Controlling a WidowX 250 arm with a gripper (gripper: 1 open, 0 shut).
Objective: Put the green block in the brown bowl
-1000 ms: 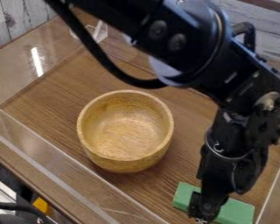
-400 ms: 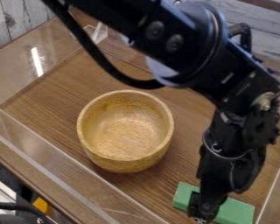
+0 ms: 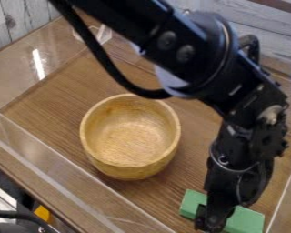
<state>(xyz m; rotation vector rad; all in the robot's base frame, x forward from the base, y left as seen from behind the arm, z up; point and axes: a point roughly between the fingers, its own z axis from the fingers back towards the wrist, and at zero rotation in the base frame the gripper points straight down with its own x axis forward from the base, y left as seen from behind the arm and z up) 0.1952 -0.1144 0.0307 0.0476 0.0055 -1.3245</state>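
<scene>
— How will that flat, matte green foam-like block [image 3: 242, 221] handle?
— Light, I'd guess, and a little soft; it should grip well. Pinch gently across its narrow width, near the middle.
— And the black metal claw [image 3: 215, 218]?
— Wide open, over the block, which lies on the brown wooden table [image 3: 57, 107] — beside the round light-brown wooden bowl [image 3: 131, 136].

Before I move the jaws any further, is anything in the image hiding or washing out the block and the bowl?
Camera view: the black jaws cover part of the flat green block; the round light-brown wooden bowl reads clearly, its inside evenly lit; pale streaks, possibly glare, cross the lower-left foreground.
</scene>
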